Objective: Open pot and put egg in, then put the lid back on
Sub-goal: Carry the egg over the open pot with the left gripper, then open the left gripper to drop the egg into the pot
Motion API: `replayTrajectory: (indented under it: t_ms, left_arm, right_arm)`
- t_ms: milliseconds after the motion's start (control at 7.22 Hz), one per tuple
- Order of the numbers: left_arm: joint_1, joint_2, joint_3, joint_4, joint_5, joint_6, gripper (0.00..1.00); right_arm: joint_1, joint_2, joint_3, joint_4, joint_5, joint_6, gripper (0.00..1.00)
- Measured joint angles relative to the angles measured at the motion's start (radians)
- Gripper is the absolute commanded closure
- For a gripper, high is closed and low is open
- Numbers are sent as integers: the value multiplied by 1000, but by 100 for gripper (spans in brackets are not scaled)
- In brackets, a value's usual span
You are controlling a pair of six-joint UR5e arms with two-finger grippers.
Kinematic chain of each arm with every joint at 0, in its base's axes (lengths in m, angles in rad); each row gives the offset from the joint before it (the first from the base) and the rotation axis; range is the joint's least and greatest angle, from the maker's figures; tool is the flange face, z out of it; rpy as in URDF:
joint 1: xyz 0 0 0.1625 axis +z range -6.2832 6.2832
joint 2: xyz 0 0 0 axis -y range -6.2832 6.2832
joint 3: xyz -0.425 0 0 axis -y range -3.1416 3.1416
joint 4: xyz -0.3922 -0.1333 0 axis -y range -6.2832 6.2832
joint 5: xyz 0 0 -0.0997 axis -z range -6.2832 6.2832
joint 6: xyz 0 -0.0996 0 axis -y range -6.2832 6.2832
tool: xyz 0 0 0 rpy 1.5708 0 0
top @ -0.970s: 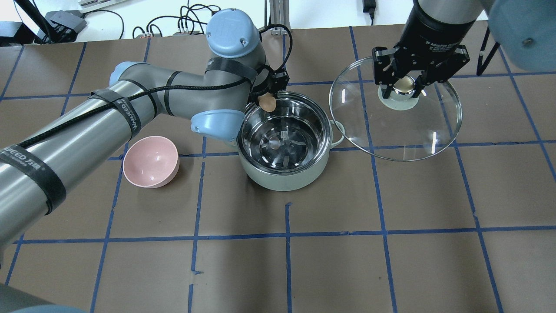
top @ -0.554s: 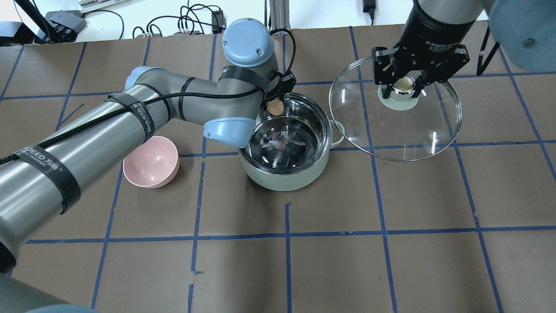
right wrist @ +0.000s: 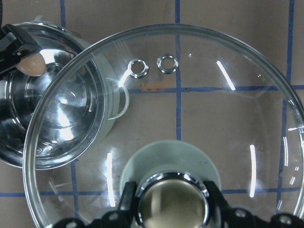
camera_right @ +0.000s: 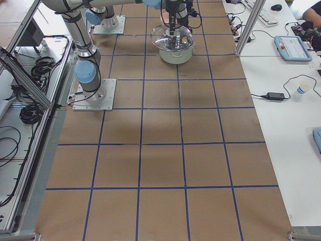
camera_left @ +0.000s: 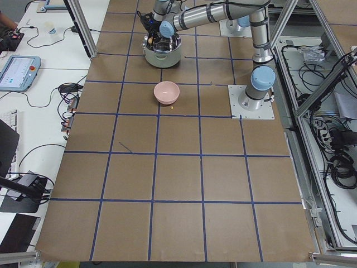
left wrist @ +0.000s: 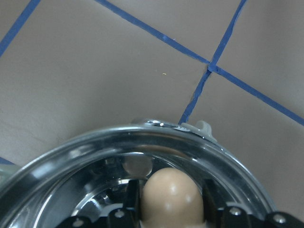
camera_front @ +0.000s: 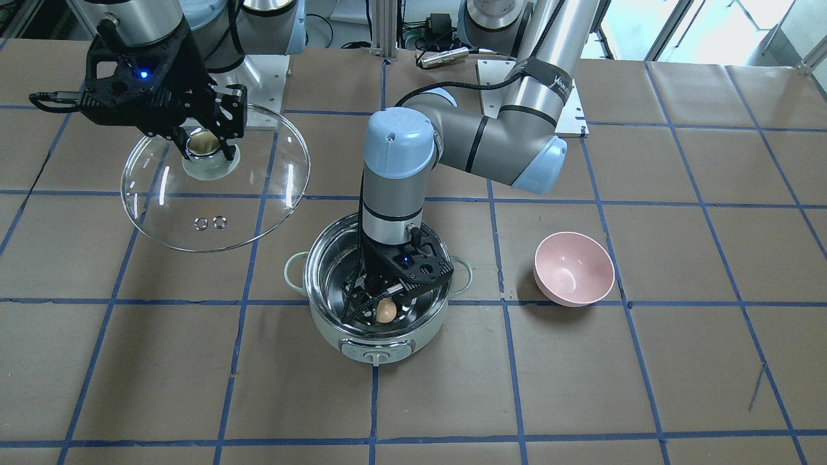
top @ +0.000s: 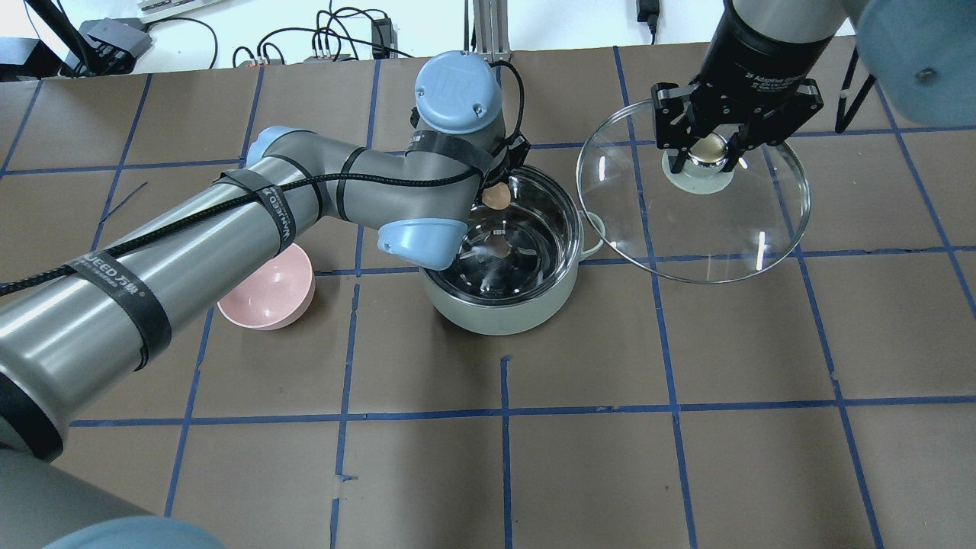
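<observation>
**Open pot, held egg, lifted lid: what we are finding on the table**

Item 1. The pot (camera_front: 331, 332) is sitting open on the brown table (camera_front: 646, 361). It is showing its shiny steel inside, and its dial (camera_front: 376, 355) is facing away from the robot.

Item 2. The egg (camera_front: 386, 311) is sitting clamped between the two fingers (left wrist: 134, 199) of the left gripper (camera_front: 386, 303). We are seeing it inside the ring of the pot's rim, toward the dial side. We cannot tell whether it is touching the steel bottom. In the overhead view the egg (top: 496, 196) is peeking out from under the left arm's wrist.

Item 3. The lid (camera_front: 258, 187) is hanging from the right gripper (camera_front: 205, 145), whose fingers are closing on the gold knob (right wrist: 172, 202) from both sides. The lid is off the pot and on the robot's right of it. From the right wrist camera, the glass edge is overlapping the pot's rim and one loop handle (right wrist: 122, 102). The two vent holes (right wrist: 152, 65) are lying on the side of the lid away from the robot.

Item 4. The pink bowl (camera_front: 574, 269) is standing upright on the table on the robot's left of the pot, apart from it. Its open side is facing up.
</observation>
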Motion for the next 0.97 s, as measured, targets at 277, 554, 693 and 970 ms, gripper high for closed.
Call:
replayTrajectory:
  t_ms: [277, 554, 693, 970]
  left_arm:
    - [-1, -20, 0, 32, 1, -10, 43]
    - [-1, -28, 0, 39, 5, -9, 16]
    - [-1, -27, -1, 40, 7, -8, 14]
    - [-2, -13, -1, 37, 7, -6, 12]
  right_arm:
    - [4, 0, 3, 0, 0, -1, 95]
    - [4, 0, 9, 0, -1, -3, 95]
    - [2, 0, 10, 0, -2, -5, 95]
    - [2, 0, 11, -1, -1, -10, 95]
